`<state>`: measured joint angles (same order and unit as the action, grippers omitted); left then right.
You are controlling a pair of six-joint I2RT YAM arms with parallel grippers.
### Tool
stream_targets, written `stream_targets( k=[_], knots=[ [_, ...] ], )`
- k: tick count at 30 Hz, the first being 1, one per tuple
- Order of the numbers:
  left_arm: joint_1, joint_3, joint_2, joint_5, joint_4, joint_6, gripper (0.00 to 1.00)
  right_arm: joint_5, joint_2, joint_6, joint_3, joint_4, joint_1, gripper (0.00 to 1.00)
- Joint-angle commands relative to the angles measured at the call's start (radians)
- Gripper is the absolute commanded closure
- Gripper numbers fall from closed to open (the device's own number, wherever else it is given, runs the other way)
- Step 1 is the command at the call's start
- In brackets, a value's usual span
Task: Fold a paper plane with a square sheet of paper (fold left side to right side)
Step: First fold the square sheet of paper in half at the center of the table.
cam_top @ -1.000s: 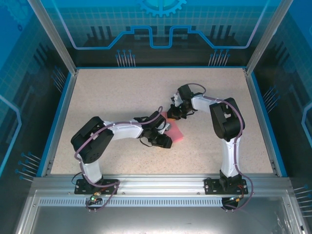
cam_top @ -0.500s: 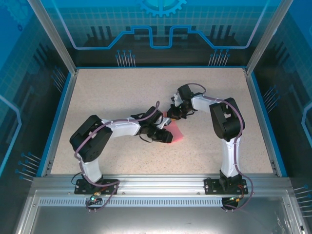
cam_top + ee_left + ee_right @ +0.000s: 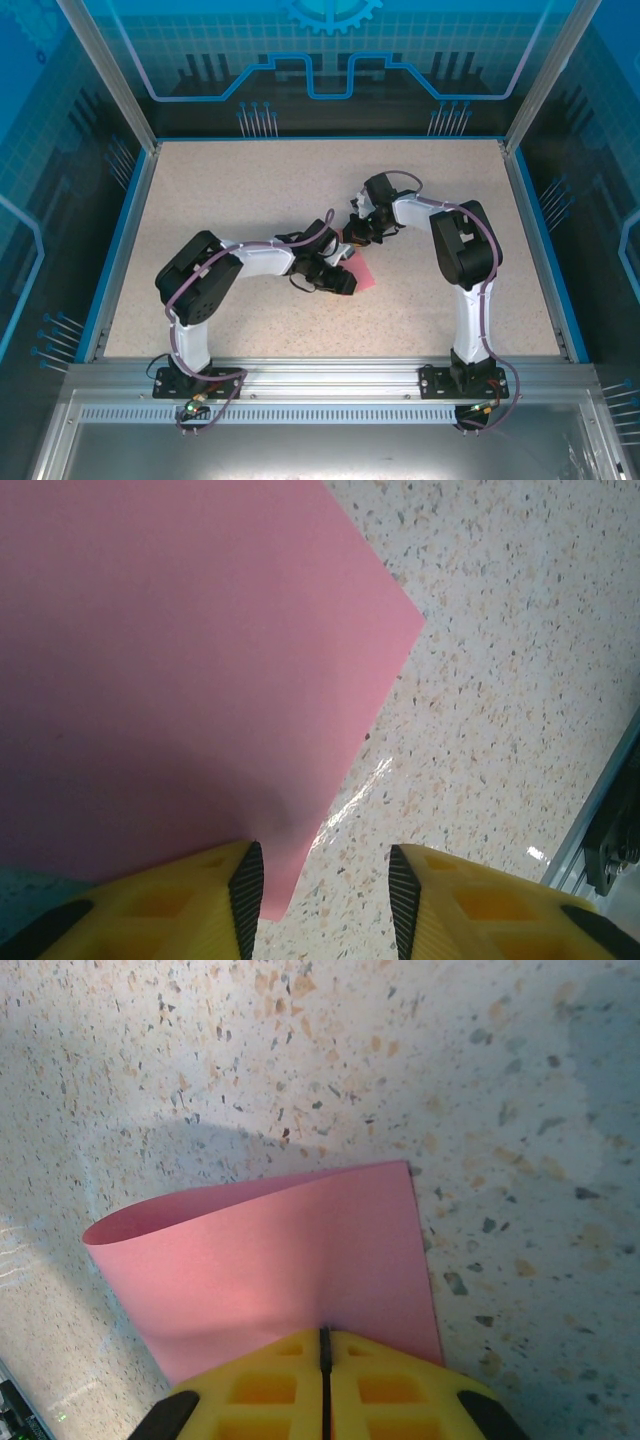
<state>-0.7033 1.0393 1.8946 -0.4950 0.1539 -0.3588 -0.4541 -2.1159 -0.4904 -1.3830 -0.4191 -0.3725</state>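
Low over the speckled beige surface, the left pincer stands partly open, one finger over the thin pink square sheet of paper lying mid-surface; rightward, the right pincer is clamped on that curled sheet.

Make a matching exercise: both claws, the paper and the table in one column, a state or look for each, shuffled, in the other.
1 left claw
2 right claw
3 pink paper
4 table

A speckled beige
B jaws apart
C curled over on one side
D jaws shut

Pairs: 1-B, 2-D, 3-C, 4-A
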Motion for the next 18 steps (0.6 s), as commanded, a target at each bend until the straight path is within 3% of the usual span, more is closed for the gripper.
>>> stream_targets(
  k=[1,9,14,18],
  knots=[
    [-0.036,-0.068,-0.024,-0.061,0.051,0.016,0.58,0.091,-0.019,-0.001,0.007,-0.040,0.011,0.92],
    [-0.023,-0.110,-0.133,-0.140,-0.006,0.024,0.56,0.088,-0.019,-0.002,0.008,-0.039,0.011,0.92],
    [0.101,-0.124,-0.199,-0.161,-0.067,-0.018,0.55,0.091,-0.005,-0.010,0.022,-0.032,0.011,0.92],
    [0.174,-0.061,-0.139,-0.143,-0.069,-0.019,0.57,0.081,-0.002,-0.018,0.032,-0.015,0.011,0.92]
  ],
)
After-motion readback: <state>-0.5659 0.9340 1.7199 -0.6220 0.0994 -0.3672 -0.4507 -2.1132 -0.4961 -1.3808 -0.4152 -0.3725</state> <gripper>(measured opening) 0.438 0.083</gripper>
